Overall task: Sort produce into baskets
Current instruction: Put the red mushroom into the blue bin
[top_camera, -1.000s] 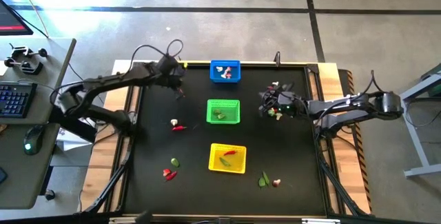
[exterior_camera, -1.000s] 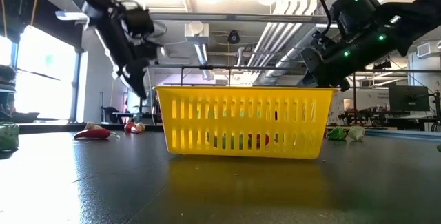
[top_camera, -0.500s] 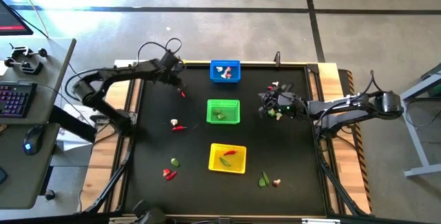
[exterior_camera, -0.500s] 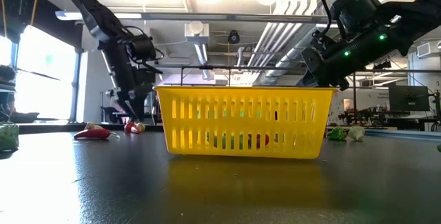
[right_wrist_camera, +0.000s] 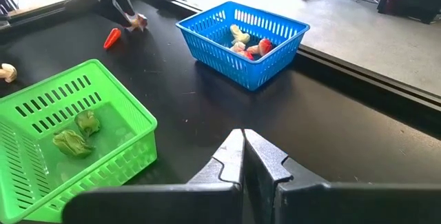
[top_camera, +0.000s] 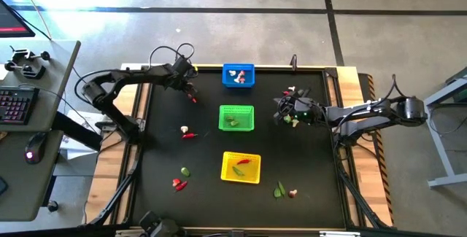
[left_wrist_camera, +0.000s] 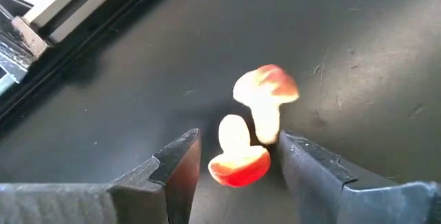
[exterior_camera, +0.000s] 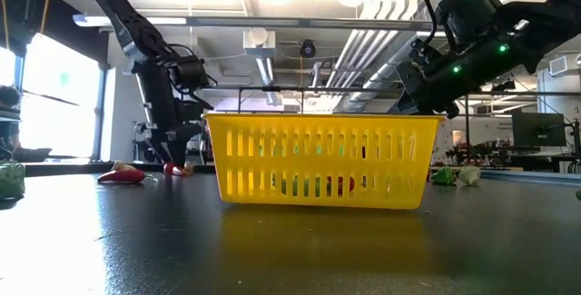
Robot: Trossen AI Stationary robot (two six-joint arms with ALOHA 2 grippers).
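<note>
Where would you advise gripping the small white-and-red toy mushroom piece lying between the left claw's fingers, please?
Grip the small white-and-red toy mushroom piece across its pale stalk and red cap, coming straight down from above. It lies flat on the black table, and the open left claw already brackets it; a second mushroom lies just beyond.

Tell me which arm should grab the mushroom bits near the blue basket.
Left. Its open claw already brackets the mushroom bits; the right claw is shut, across the table.
</note>
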